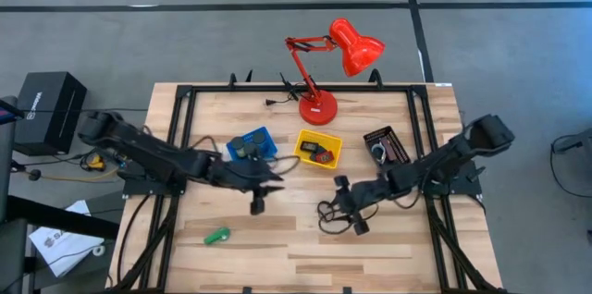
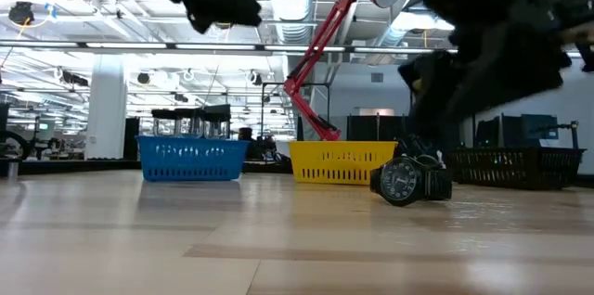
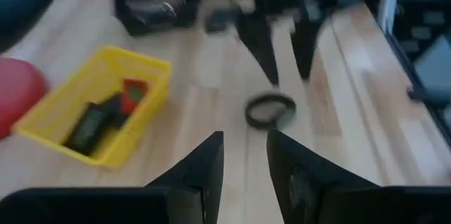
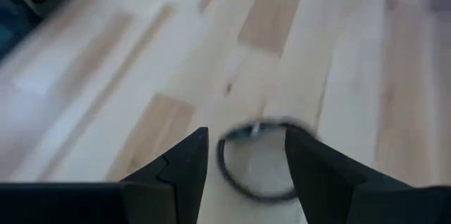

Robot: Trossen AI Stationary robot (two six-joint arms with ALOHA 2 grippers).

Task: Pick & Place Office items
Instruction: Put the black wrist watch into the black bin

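Note:
A black wristwatch (image 2: 408,181), its strap closed in a loop (image 4: 257,182), lies on the wood right of the table's middle (image 1: 329,213). My right gripper (image 4: 246,139) is open just above it, one finger on each side of the loop (image 1: 350,206); I see no touch. My left gripper (image 1: 276,181) hovers between the blue tray (image 1: 252,144) and the table's middle. It is open by a narrow gap, with nothing between its fingers (image 3: 244,136). A green clip (image 1: 217,236) lies near the front left. The yellow tray (image 1: 318,149) holds a red piece and dark pieces (image 3: 106,115).
A red desk lamp (image 1: 324,72) stands at the table's far edge, its head over the edge. A black tray (image 1: 387,144) with dark items sits at the right. Bare wood stretches along the front.

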